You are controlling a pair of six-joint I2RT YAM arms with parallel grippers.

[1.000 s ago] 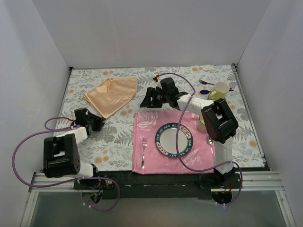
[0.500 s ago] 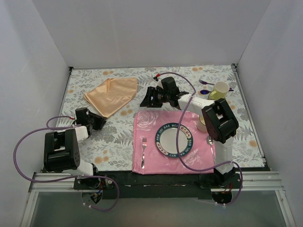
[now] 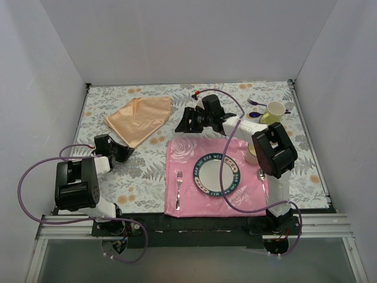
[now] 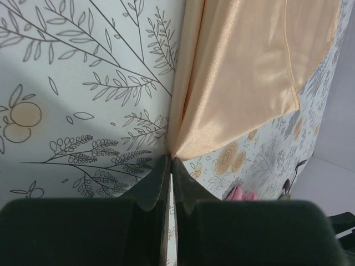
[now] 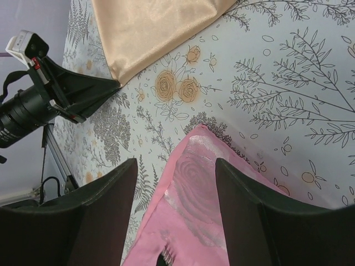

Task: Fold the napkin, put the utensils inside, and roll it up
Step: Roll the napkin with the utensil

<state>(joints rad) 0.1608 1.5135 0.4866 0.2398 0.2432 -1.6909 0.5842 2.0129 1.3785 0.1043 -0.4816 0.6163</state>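
The peach-gold napkin (image 3: 140, 118) lies loosely folded on the floral table at the back left. My left gripper (image 3: 122, 152) is at its near corner. In the left wrist view the jaws are shut (image 4: 171, 162), with the napkin's (image 4: 249, 72) corner pinched at their tips. My right gripper (image 3: 180, 124) is open and empty, hovering over the far left corner of the pink placemat (image 5: 205, 183). The right wrist view also shows the napkin (image 5: 150, 27) and the left gripper (image 5: 113, 84). No dark copper utensils are in view.
The pink placemat (image 3: 182, 159) holds a blue-rimmed plate (image 3: 198, 171), a silver fork (image 3: 178, 188) and a silver spoon (image 3: 261, 175). A yellow cup (image 3: 274, 112) and purple spoons (image 3: 254, 103) stand at the back right. White walls enclose the table.
The left arm's lower links have shifted slightly toward the back while its gripper stays at the napkin corner. The right wrist has barely moved.
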